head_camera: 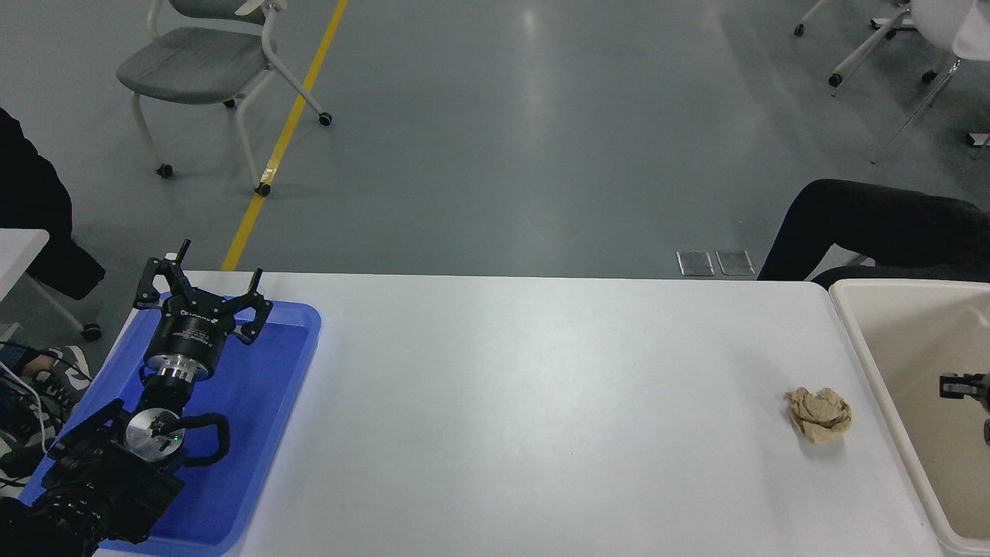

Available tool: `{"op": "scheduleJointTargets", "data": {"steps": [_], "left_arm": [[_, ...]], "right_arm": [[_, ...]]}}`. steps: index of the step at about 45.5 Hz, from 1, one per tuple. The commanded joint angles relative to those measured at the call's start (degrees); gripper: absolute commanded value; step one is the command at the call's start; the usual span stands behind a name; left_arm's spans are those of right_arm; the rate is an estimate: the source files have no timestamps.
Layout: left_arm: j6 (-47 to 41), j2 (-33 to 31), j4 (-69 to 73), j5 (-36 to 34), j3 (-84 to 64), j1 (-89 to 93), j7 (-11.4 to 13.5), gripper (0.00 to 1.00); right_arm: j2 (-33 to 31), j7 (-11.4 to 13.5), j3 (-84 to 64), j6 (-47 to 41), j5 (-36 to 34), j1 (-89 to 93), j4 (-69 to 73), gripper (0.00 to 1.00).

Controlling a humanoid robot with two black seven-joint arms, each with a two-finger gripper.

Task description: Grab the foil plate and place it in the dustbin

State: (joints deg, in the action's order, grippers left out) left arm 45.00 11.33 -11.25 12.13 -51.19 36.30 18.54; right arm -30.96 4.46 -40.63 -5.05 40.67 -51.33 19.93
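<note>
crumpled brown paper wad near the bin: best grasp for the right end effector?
Pinch the crumpled paper wad across its middle, coming straight down from above: it is a low, irregular lump lying alone on the white table, just clear of the dustbin rim.

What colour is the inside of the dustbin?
Smooth tan, with a paler cream rim; the dustbin shows in the head view.

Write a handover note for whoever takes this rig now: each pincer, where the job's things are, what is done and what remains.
Left pincer: open, empty, parked over the blue tray at the table's left end.
Right pincer: only a tip shows at the right edge, over the dustbin's inside; open or shut cannot be told.
Foil plate: not in view. The visible part of the bin is bare, and the rest is cut off by the picture's edge.
Brown paper wad: on the table beside the bin.
Done: cannot be confirmed.
Left: check the bin for the plate, then pull the right arm back.
</note>
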Motion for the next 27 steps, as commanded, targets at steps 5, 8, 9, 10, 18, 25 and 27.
{"op": "scheduleJointTargets", "data": {"steps": [5,8,9,10,18,25,27], "left_arm": [[0.0,-0.08,-0.09,0.0,0.04,0.09,-0.08,1.0],[0.0,-0.17,-0.09,0.0,0.04,0.09,-0.08,1.0],[0.0,-0.17,-0.09,0.0,0.04,0.09,-0.08,1.0],[0.0,-0.17,-0.09,0.0,0.04,0.09,-0.08,1.0],[0.0,-0.17,-0.09,0.0,0.04,0.09,-0.08,1.0],[0.0,-0.17,-0.09,0.0,0.04,0.09,-0.08,1.0],[0.0,-0.17,-0.09,-0.09,0.04,0.09,-0.08,1.0]], "right_arm": [[-4.81,0.11,-1.38,-8.92,0.55,-12.99,17.93,1.0],[-6.13,0.11,-2.25,-10.76,0.73,-16.59,23.38,1.0],[-6.48,0.2,-2.69,-11.46,0.73,-18.0,25.23,1.0],[-6.66,0.37,-3.22,-12.08,0.64,-19.49,26.98,1.0],[-6.83,0.64,-10.25,-17.7,0.38,-33.2,38.94,1.0],[-5.96,0.64,-15.17,-25.17,-1.11,-45.33,47.03,1.0],[-5.08,0.64,-15.61,-27.28,-2.6,-48.06,48.88,1.0]]}}
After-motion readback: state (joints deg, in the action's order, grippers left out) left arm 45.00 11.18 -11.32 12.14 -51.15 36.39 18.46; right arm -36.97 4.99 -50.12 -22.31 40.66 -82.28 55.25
